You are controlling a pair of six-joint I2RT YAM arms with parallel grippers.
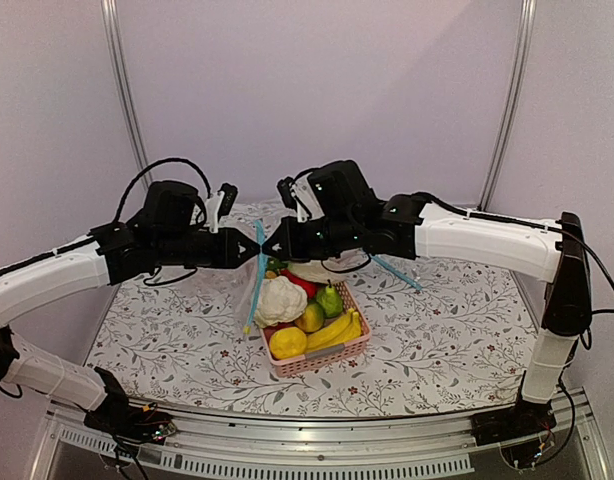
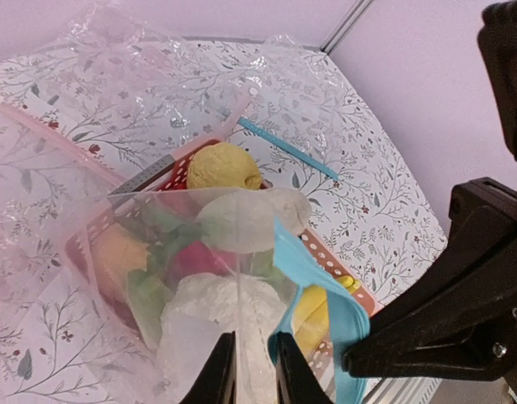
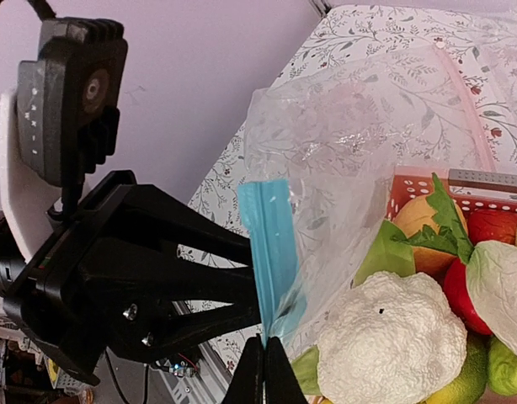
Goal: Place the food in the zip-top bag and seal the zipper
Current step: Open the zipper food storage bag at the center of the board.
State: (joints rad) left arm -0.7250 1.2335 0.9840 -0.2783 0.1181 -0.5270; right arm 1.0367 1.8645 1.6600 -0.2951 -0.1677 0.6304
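Evidently the right arm alone holds the transparent zip-top bag [image 3: 343, 168] so that its mouth is held up above the floral-patterned bench [image 1: 437, 340]. The left gripper [image 2: 252, 370] is still closing its jaws on the film at the mouth edge. The right gripper [image 3: 263, 370] has its jaws pinched on the light-blue zipper strip [image 3: 271, 244], almost tip to tip with the left. Held so, the bag hangs from the right gripper's pinch point and drapes down just beside the pink lattice basket [image 1: 322, 362], on its left side near the white cauliflower [image 1: 280, 300]. I judge this a grip either for spreading the mouth or for running along the zipper; the views do not settle which. The food looks to lie in the basket rather than in the bag. The yellow lemon-like fruit [image 1: 287, 343] and the green fruit [image 1: 330, 299] sit there in plain sight beside the yellow banana bunch [image 1: 339, 330].

The white oblong piece [image 2: 250, 220] is less clear. From the left wrist it is seen through crumpled film, so that view cannot tell whether it is inside the bag or behind it. From above, the bag's lower end blends into the bench pattern. Whether the zipper is pressed shut along its length cannot be read. A second blue strip [image 1: 397, 272] lies on the bench past the basket, and the right arm cuts off whatever it belongs to.
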